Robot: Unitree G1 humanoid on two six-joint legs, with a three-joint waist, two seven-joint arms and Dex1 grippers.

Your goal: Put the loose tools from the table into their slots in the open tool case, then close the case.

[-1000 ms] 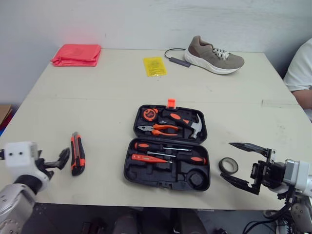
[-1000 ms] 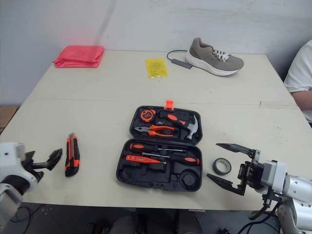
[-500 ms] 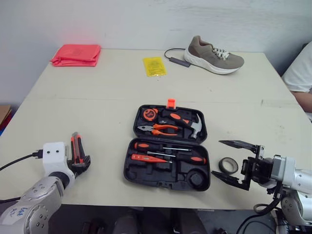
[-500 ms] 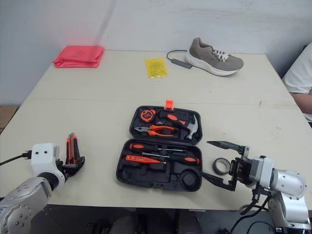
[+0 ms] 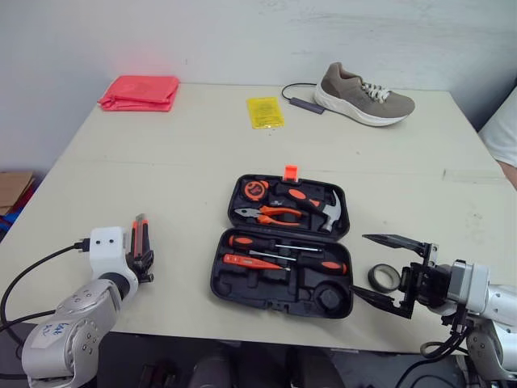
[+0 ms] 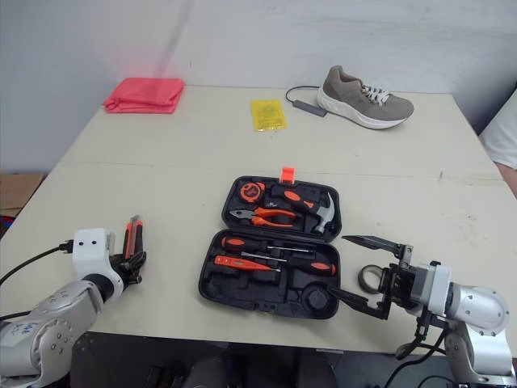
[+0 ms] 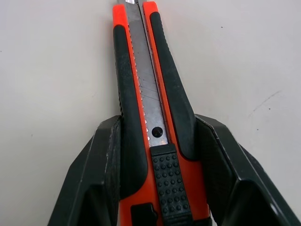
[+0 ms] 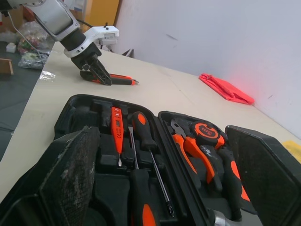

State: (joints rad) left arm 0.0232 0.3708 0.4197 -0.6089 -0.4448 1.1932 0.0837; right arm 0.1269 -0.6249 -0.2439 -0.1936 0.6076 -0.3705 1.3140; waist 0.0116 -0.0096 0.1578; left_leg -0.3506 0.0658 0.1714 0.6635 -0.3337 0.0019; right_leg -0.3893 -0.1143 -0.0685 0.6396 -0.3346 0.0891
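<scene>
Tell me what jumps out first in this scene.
The open black tool case at the centre of the table, lined with orange-handled tools, draws the eye first. To its left the left gripper clasps an orange utility knife lying on the table; to its right the right gripper gapes wide beside a roll of tape. A shoe sits at the far edge.

A robot lab or test room is suggested. A bare white wall [image 5: 242, 32] is seen behind a large table [image 5: 161, 162], on which unrelated props are laid out: a shoe [image 5: 363, 93], a cloth [image 5: 139, 91], a packet [image 5: 265, 111], a tool case [image 5: 283, 279]. A cardboard box [image 5: 14, 186] is kept on the floor.
</scene>
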